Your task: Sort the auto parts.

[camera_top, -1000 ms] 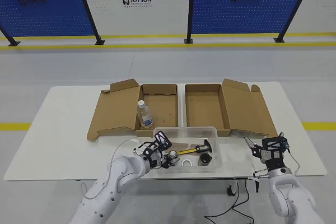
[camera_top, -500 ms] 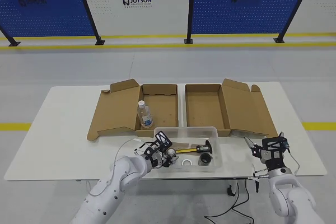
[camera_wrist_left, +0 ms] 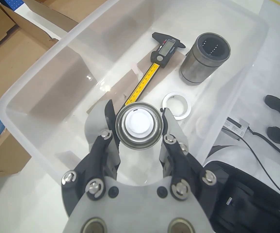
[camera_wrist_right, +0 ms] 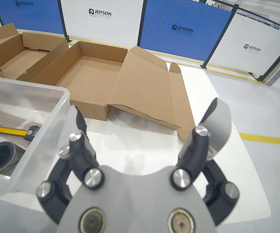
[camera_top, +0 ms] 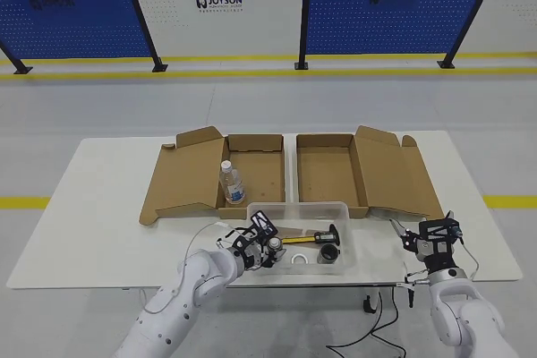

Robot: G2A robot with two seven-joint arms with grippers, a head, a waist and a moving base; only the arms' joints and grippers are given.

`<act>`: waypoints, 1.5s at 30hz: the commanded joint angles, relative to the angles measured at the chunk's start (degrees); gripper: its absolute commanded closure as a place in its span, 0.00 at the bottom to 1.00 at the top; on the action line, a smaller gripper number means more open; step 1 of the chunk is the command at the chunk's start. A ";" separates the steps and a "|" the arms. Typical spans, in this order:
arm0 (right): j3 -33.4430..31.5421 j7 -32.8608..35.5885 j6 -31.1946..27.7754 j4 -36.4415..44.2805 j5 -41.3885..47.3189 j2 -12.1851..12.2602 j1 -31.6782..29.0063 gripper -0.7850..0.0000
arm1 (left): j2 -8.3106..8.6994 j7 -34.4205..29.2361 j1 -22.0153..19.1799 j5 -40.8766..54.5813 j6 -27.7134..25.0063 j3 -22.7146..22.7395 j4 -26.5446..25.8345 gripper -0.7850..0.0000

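My left gripper is shut on a round metal can with a white cap, held over the near left part of the clear plastic bin. In the bin lie a yellow and black caliper, a steel cylinder bushing and a flat metal ring. From above, the left gripper and can sit at the bin's left end. My right gripper stands open over bare table to the right of the bin; in the top view this gripper is near the table's front right.
Two open cardboard boxes lie behind the bin: the left box holds a plastic water bottle, the right box is bare inside. Cables and a small black plug hang off the table's front edge.
The left gripper with the can has shifted slightly right and back over the bin. The right arm has not moved.
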State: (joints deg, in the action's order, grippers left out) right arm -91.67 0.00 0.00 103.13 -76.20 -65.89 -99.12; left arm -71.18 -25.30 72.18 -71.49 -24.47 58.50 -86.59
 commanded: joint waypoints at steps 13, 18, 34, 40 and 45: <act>0.00 0.00 0.00 0.00 0.00 0.00 0.00 0.00 | 0.22 0.61 -0.10 0.41 -0.40 0.33 -0.83 1.00; 0.00 0.00 0.00 0.00 0.00 0.00 0.00 0.00 | 0.33 0.92 0.16 0.80 -0.21 0.72 -1.81 1.00; 0.00 0.00 0.00 0.00 0.00 0.00 0.00 0.00 | 1.05 -0.48 1.54 6.57 -2.03 3.95 -11.84 1.00; 0.00 0.00 0.00 0.00 0.00 0.00 0.00 0.00 | 1.69 -2.34 3.15 8.44 -3.40 6.30 -17.00 1.00; 0.00 0.00 0.00 0.00 0.00 0.00 0.00 0.00 | 2.25 -3.74 4.91 9.82 -4.60 7.94 -20.25 1.00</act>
State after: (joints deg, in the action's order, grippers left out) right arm -91.67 0.00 0.00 103.13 -76.20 -65.89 -99.12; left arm -69.06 -28.81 76.74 -61.82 -28.72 66.11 -106.19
